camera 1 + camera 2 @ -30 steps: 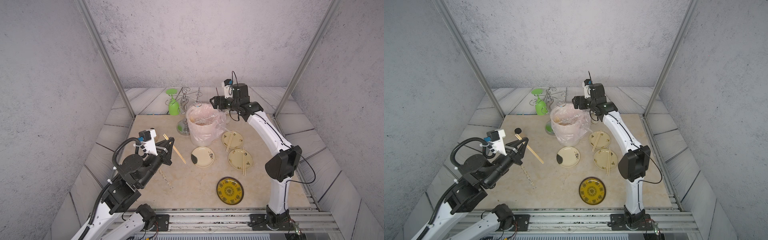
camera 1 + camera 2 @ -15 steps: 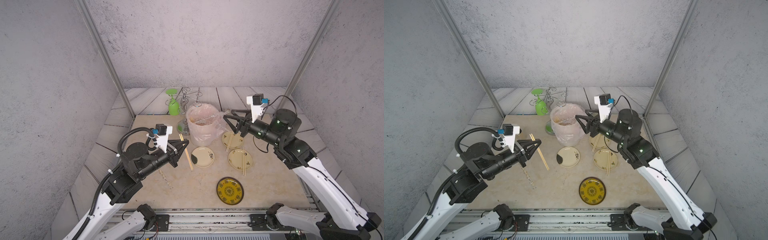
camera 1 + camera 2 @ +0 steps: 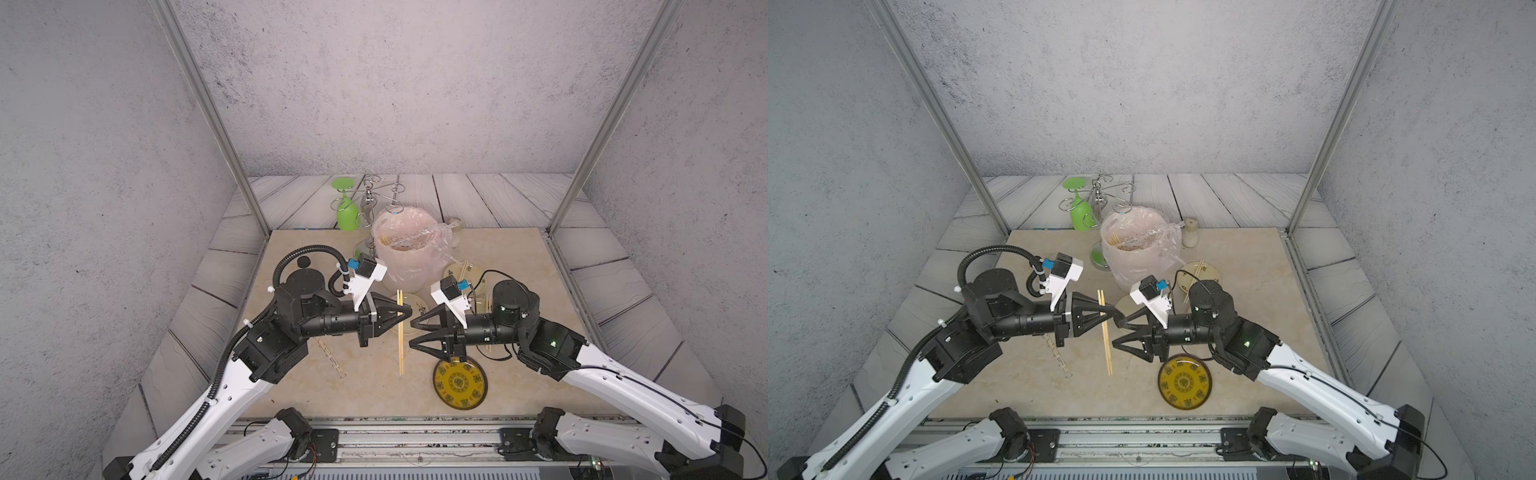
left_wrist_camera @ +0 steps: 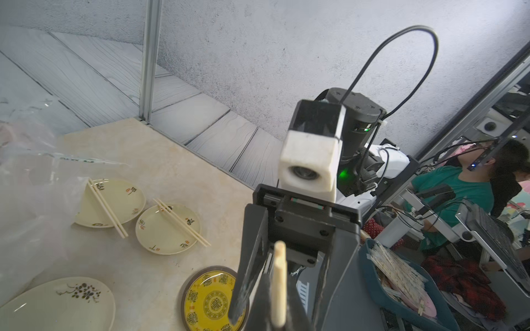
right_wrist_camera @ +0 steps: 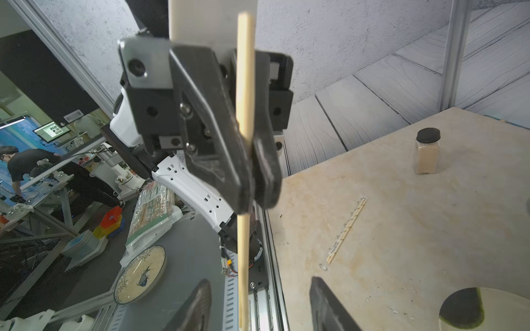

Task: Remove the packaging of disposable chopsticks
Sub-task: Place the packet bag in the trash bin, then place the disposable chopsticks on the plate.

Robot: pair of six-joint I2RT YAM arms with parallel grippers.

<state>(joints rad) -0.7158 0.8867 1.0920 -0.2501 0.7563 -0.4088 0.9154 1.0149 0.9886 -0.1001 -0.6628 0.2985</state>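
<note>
Chopsticks hang above the table, pinched crosswise in the closed left claw. The right claw stands part open, fingers either side of the sticks, gripping nothing. If they wear any wrapping, which I cannot tell, clamp it squarely and pull lengthwise. A printed sleeve lies on the table.

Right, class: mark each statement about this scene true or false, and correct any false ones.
1. The left gripper is clamped on a pair of pale wooden chopsticks. True.
2. The right gripper is closed on those chopsticks. False: its fingers stand open.
3. The round yellow patterned plate holds chopsticks. False: it is bare.
4. A long translucent printed sleeve lies flat on the beige table. True.
5. The green plastic goblet stands upright on the table. False: it hangs upside down from the metal wire rack.
</note>
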